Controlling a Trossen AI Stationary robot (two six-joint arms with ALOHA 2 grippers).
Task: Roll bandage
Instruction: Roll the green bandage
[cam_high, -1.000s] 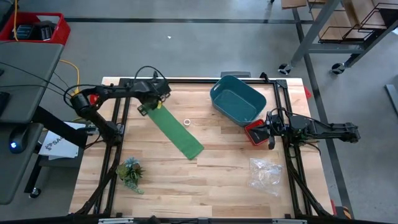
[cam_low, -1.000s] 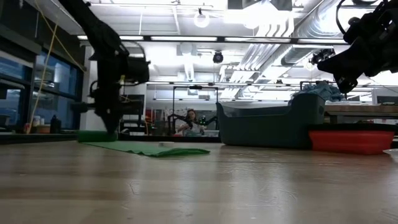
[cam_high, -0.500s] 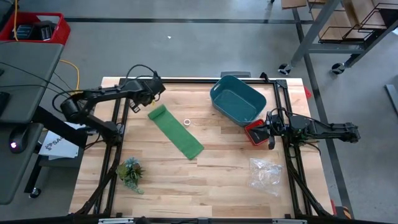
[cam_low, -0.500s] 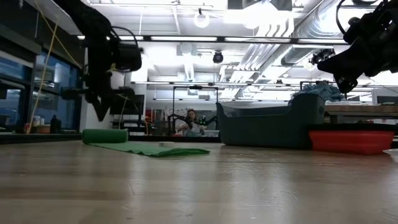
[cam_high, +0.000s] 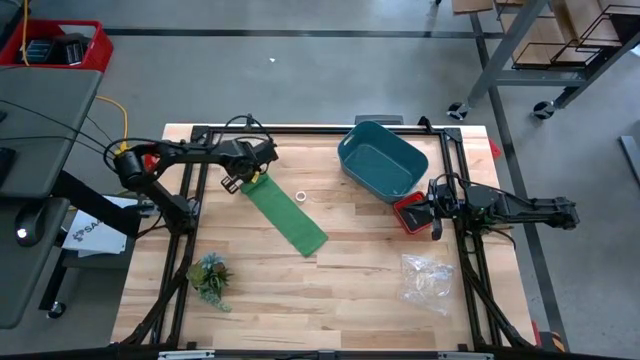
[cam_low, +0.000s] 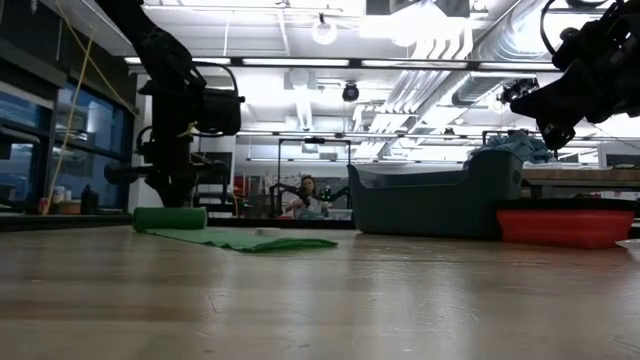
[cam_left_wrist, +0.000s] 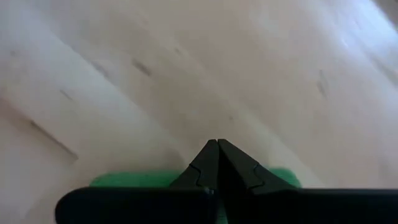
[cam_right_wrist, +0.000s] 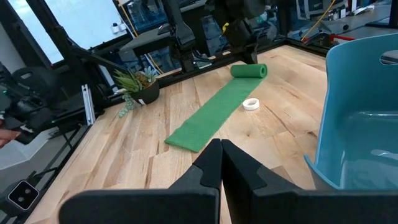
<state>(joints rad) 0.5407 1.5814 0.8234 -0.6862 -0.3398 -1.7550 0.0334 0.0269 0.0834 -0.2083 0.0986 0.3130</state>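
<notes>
the bandage (cam_high: 285, 213) lies mid-table, its far end a small roll beneath the left gripper (cam_high: 252, 178), jaws pressed together and empty; it looks light, soft and springy, so best pushed along at the roll's top.

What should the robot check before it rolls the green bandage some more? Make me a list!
1. Rolled end started: ok. The bandage has a small roll at its far end, seen in the right wrist view.
2. Left claw at the roll: ok, shut, right above it.
3. Rest of the strip flat: ok, it lies straight on the table.
4. Small white ring clear of the strip: ok, just beside it, not on it.
5. Right claw out of the way: ok, shut, waiting by the teal bin.
6. Left claw touching the roll: cannot tell.
</notes>
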